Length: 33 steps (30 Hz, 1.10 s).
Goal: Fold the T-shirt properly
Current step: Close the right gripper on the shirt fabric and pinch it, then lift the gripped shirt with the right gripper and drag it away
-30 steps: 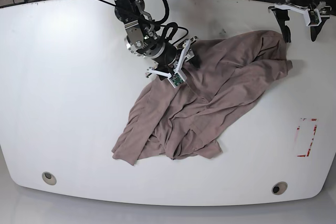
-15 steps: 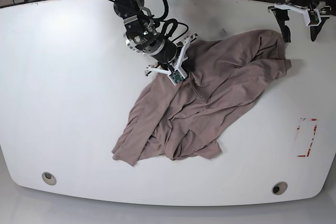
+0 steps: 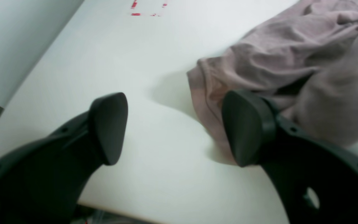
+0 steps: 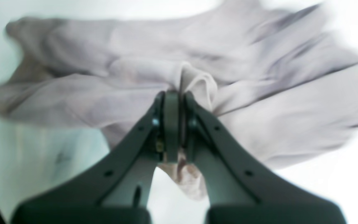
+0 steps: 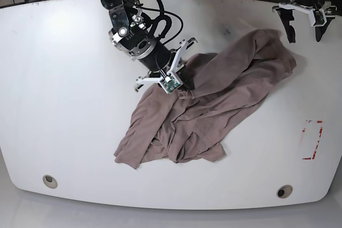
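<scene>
The T-shirt point(image 5: 214, 100) is a crumpled dusty mauve heap across the middle and right of the white table point(image 5: 64, 105). My right gripper point(image 5: 184, 84) is shut on a pinched fold of the T-shirt point(image 4: 194, 84) near the heap's upper left. In its wrist view the cloth bunches between the closed fingers point(image 4: 171, 124). My left gripper point(image 5: 304, 34) hangs open at the table's far right corner, just beyond the shirt's upper edge. In the left wrist view one finger point(image 3: 247, 127) rests beside a hem of the T-shirt point(image 3: 291, 62); the other finger point(image 3: 109, 127) is over bare table.
Red tape marks point(image 5: 312, 140) lie on the table at the right, also seen as red marks point(image 3: 148, 9) in the left wrist view. Two round grommets point(image 5: 49, 180) point(image 5: 284, 191) sit near the front edge. Cables run behind the far edge.
My right gripper has dragged its pinched fold of the shirt down and to the left, pulling the upper part of the cloth with it. The left arm has stayed put.
</scene>
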Motion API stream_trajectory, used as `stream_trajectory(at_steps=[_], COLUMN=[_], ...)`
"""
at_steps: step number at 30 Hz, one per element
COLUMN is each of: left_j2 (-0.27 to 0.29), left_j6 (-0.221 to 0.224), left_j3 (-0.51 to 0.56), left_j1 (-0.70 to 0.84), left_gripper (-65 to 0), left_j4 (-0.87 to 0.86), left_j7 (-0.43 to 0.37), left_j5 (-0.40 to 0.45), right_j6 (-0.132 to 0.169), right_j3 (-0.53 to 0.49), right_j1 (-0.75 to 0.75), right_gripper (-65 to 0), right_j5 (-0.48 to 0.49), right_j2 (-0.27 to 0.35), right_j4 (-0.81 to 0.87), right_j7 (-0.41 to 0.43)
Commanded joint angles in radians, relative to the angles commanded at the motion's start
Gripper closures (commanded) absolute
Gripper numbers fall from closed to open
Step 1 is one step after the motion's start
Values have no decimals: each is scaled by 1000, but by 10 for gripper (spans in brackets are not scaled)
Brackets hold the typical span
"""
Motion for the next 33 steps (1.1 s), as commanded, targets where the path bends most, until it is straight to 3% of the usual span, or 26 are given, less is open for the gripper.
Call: stream_trajectory(at_steps=[7, 28, 33], left_j2=[0, 6, 6], left_j6=[-2, -2, -2], left_j3=[5, 44, 77], left_j1=[-8, -29, -31], left_gripper=[-471, -472, -472], left_j4=[0, 0, 0], left_j7=[83, 84, 84], left_j5=[-2, -2, -2], right_j6=[-2, 3, 9], right_j3=[0, 0, 40], right_j1=[129, 623, 707], right_gripper=[0, 0, 0], right_j5=[8, 9, 9], right_j2=[49, 132, 133], right_j4=[8, -2, 2], right_j7=[0, 0, -2])
